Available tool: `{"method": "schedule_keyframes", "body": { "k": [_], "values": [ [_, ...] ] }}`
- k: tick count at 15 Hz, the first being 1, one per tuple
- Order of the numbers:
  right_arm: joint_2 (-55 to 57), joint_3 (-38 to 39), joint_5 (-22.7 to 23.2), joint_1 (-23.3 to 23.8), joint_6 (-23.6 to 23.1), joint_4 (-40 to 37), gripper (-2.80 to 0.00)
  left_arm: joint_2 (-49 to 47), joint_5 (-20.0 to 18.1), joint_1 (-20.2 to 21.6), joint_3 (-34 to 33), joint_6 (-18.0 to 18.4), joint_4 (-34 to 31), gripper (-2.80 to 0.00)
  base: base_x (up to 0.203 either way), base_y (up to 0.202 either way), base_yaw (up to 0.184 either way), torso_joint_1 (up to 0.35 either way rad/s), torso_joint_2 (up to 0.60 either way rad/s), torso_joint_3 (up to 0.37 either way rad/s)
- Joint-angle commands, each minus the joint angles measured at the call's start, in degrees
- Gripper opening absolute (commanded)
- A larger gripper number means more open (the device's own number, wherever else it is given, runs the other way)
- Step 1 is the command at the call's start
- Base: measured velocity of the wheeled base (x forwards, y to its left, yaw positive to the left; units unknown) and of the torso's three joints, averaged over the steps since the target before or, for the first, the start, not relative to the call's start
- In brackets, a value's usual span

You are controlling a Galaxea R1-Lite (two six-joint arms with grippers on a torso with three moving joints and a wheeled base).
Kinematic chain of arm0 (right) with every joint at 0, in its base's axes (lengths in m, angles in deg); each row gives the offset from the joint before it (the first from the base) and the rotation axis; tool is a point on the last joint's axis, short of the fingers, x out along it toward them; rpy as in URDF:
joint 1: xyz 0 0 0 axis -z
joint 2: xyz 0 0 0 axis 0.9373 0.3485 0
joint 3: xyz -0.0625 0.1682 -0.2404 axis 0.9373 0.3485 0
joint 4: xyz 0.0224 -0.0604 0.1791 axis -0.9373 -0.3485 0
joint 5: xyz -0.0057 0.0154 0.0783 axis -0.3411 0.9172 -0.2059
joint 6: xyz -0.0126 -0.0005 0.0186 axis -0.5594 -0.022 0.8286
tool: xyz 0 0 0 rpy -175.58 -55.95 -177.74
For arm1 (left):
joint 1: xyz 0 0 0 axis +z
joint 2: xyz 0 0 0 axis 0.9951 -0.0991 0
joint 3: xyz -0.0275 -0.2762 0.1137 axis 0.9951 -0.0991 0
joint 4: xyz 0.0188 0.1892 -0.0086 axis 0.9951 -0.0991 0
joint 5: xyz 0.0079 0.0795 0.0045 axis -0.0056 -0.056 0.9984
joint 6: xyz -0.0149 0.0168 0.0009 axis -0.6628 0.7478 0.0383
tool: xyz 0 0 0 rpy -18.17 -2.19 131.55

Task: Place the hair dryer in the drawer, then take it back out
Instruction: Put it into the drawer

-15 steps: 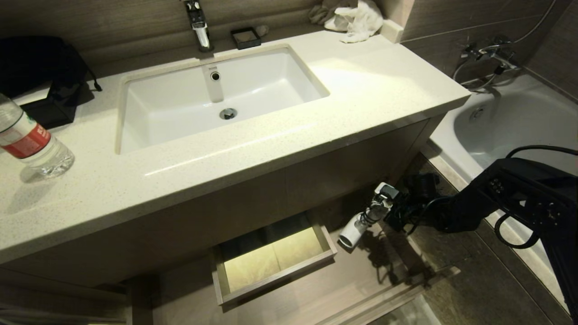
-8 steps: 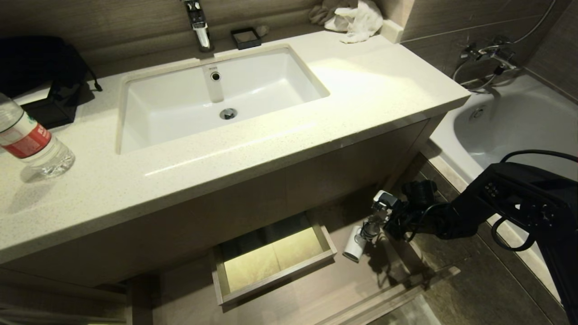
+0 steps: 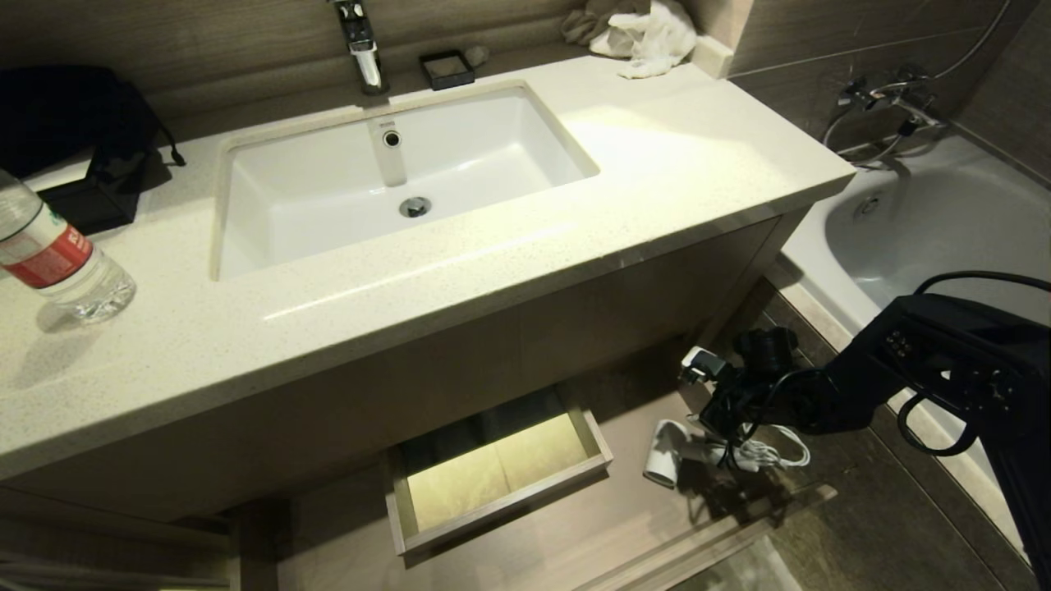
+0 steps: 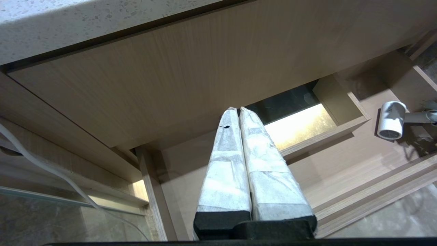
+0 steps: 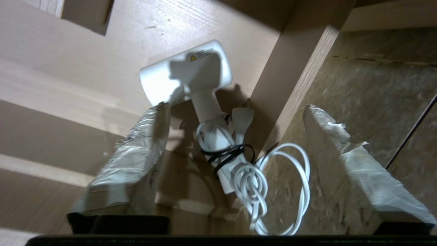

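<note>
Your right hand [image 5: 235, 164] has spread its jaws wide and holds nothing; a second ago it carried the hair dryer [image 3: 663, 452] above the drawer [image 3: 525, 533], and now the dryer lies released on the drawer's floor, at the right end, just right of the boxed cutout [image 3: 595, 439]. The hand hangs just above the dryer's handle, and part of the bundled cord [image 5: 273, 177] loops out over the drawer's right wall. This suggests the first half of the task is done; taking the dryer back out remains. Your left hand [image 4: 240, 112] is parked below the worktop [image 3: 657, 156], fingers pressed together, empty. The dryer's barrel bears a yellow warning triangle with small print too fine to read.
</note>
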Motion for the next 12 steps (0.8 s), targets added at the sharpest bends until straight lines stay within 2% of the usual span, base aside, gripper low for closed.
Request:
{"method": "schedule_keyframes", "body": {
  "k": [1,3,6,8,9,12],
  "values": [
    [-2.5,1.4,0.1,0.1,-0.3,-1.7,0.0,0.0,0.0,0.0,0.0,0.0,0.0,-2.8,0.0,0.0,0.0,0.0,0.0,0.0],
    [-3.3,3.1,-0.9,0.9,-0.7,-2.6,0.0,0.0,0.0,0.0,0.0,0.0,0.0,-2.8,0.0,0.0,0.0,0.0,0.0,0.0],
    [-3.5,3.4,-5.3,3.1,-2.6,-2.7,0.0,0.0,0.0,0.0,0.0,0.0,0.0,-2.8,0.0,0.0,0.0,0.0,0.0,0.0],
    [-3.9,3.5,-5.6,5.0,-3.5,-4.2,0.0,0.0,0.0,0.0,0.0,0.0,0.0,-2.8,0.0,0.0,0.0,0.0,0.0,0.0],
    [-4.3,4.4,-5.6,6.2,-4.6,-5.1,-2.8,0.0,0.0,0.0,0.0,0.0,0.0,-2.8,0.0,0.0,0.0,0.0,0.0,0.0],
    [-4.3,4.9,-5.9,8.2,-5.8,-6.6,-2.8,0.0,0.0,0.0,0.0,0.0,0.0,-2.8,0.0,0.0,0.0,0.0,0.0,0.0]
  ]
}}
